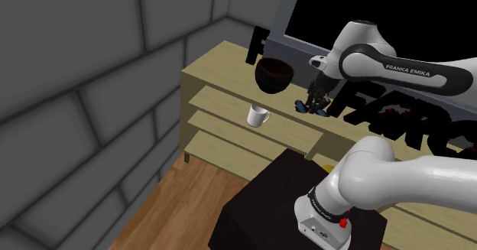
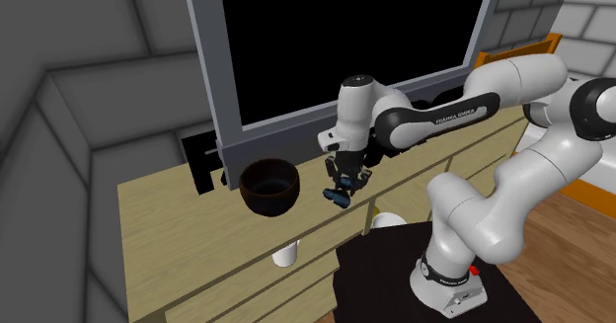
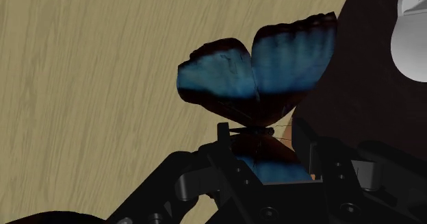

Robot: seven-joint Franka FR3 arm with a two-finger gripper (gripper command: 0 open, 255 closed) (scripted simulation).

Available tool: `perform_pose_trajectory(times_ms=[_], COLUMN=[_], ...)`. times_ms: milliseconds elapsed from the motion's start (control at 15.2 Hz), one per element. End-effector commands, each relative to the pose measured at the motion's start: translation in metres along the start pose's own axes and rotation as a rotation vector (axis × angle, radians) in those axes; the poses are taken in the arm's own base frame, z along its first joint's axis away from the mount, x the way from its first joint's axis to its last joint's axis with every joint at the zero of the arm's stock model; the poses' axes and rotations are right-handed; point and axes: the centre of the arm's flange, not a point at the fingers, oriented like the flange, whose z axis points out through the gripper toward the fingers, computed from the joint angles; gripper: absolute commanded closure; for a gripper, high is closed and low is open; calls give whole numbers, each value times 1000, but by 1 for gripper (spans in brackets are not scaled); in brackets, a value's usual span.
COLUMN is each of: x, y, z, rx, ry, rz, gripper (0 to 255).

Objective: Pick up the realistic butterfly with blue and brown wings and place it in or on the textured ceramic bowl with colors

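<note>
**Butterfly clasped in the gripper, beside the bowl**

The gripper [image 3: 263,147] is closed narrowly on the butterfly [image 3: 256,68]. In the wrist view its black fingers [image 3: 306,147] press in from either side on the lower wing and body. The upper wings stand free above the fingertips, blue in the middle and dark brown along the edges. Behind the wings lies pale wood grain, with a dark area to one side.

In the shoulder view the gripper points down from the bent wrist of the arm [image 1: 397,69]. Specks of blue wing show at its tips, clear of the surface below. In the second exterior view the butterfly hangs under the fingers in the same way, held in the air and resting on nothing.

The bowl [image 1: 274,76] is dark and round and stands upright on the top of a pale wooden shelf unit [image 1: 222,65]. It sits to the shoulder view's left of the gripper, near the butterfly but not touching it. In the second exterior view it likewise lies left of the butterfly, with a gap between them.

A white mug [image 1: 258,116] stands on a lower shelf, below the bowl. Black block letters [image 1: 256,46] stand on the top behind the bowl. Behind them a grey frame [image 2: 202,64] borders a black area. The arm's black stand [image 1: 260,210] sits on a wooden floor in front of the shelves. Grey block walls close the corner.
</note>
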Motion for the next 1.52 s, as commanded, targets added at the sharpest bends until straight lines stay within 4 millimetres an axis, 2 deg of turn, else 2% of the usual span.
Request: perform_pose_trajectory(times_ms=[0,1452], x=[0,-2], y=[0,2], z=[-11,-127], rx=[0,0], ry=[0,0], rz=[0,0], gripper=[255,255])
